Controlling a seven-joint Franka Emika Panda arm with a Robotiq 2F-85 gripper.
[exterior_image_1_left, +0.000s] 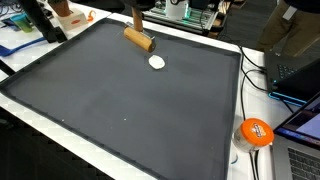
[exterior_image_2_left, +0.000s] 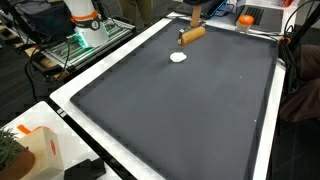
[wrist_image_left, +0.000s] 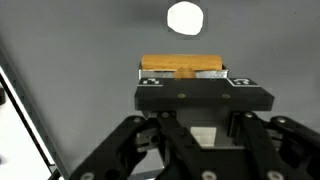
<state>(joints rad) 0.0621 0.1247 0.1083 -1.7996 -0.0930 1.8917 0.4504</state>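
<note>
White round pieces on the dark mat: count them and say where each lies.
1. The white round piece lies on the dark mat, close to but apart from the wooden roller held in the gripper. The gripper may hide a bit of mat.

Gripper (wrist_image_left: 184, 76) points straight down. I read the jaws as closed in on a wooden roller (wrist_image_left: 168, 63), one finger on each side of its handle. In both exterior views the fingers are out of frame and the roller's handle shows, dropping vertically from the top edge.
</note>
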